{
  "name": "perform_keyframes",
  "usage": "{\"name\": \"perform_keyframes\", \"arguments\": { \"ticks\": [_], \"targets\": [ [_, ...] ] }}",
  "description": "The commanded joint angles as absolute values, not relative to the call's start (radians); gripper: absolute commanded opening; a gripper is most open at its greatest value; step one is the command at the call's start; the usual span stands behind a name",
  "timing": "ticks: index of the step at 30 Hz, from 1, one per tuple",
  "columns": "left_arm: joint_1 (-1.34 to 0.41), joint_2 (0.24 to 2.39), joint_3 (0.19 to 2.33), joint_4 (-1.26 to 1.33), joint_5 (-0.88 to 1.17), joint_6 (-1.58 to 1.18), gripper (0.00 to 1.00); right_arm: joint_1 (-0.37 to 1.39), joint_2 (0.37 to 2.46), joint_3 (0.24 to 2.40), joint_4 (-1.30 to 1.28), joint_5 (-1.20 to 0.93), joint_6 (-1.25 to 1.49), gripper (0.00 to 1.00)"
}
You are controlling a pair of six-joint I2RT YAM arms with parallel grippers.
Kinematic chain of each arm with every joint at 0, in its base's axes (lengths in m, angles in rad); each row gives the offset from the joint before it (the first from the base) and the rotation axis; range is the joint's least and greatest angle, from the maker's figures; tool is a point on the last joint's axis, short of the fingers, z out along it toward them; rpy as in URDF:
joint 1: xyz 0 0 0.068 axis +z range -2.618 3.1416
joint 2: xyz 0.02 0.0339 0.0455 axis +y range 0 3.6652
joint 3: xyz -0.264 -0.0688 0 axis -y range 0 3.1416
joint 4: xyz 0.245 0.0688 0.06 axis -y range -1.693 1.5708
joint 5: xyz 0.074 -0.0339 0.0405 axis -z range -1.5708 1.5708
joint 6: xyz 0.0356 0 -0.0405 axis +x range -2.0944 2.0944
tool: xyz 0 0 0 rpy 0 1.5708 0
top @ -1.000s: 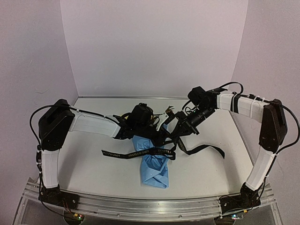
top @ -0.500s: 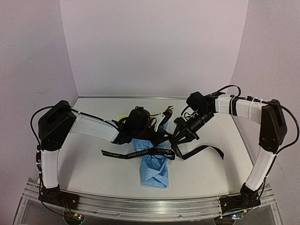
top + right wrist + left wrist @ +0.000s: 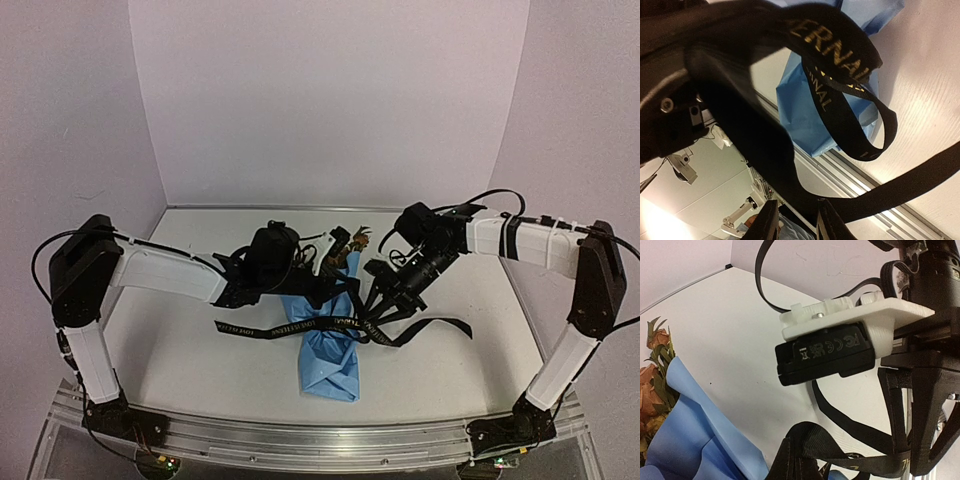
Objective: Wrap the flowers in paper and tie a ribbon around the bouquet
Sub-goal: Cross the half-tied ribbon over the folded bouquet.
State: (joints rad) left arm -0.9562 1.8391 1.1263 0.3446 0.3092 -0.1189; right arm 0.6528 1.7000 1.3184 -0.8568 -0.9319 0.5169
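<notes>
Tying is the step in hand: the paper (image 3: 330, 358) is already lying folded into a cone around the flowers (image 3: 352, 243), so wrapping is judged complete. The bouquet is resting near the middle of the table (image 3: 180, 350), its closed tip pointing toward the near edge and the flower heads pointing toward the far edge. The ribbon (image 3: 280, 328) is crossing the cone around its middle. One tail is trailing flat toward the left edge and the other toward the right edge, and a slack loop is hanging clear of the paper in the right wrist view. The left tool (image 3: 318, 287) is sitting closed over the upper part of the cone. Ribbon is rising toward it in the left wrist view, but a grip on it cannot be confirmed. The right tool (image 3: 378, 308) is hovering just beside the cone on its right side with its jaws standing slightly apart, and nothing is visibly pinched between them. No knot is showing, so the tie is judged unfinished. The next move is calling for the right tool to close on a free tail and draw it through the loop while the left tool is anchoring the crossing, without dragging the light cone sideways.
</notes>
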Motion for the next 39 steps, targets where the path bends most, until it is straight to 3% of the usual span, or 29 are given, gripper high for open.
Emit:
{"name": "perform_keyframes", "arguments": {
  "ticks": [1, 11, 16, 26, 39],
  "targets": [
    [-0.974, 1.754, 1.064, 0.324, 0.308, -0.006, 0.00, 0.671, 1.657, 1.292, -0.854, -0.918, 0.498, 0.26],
    [-0.993, 1.630, 0.831, 0.485, 0.241, 0.096, 0.00, 0.761, 1.647, 1.217, -0.809, -0.777, 0.539, 0.26],
    [-0.999, 1.607, 0.773, 0.538, 0.218, 0.126, 0.00, 0.762, 1.636, 1.137, -0.645, -0.656, 0.673, 0.36],
    [-1.010, 1.595, 0.735, 0.572, 0.210, 0.197, 0.00, 0.774, 1.569, 1.034, -0.471, -0.452, 0.780, 0.40],
    [-1.017, 1.577, 0.711, 0.586, 0.221, 0.243, 0.00, 0.822, 1.514, 1.056, -0.490, -0.512, 0.747, 0.38]
  ]
}}
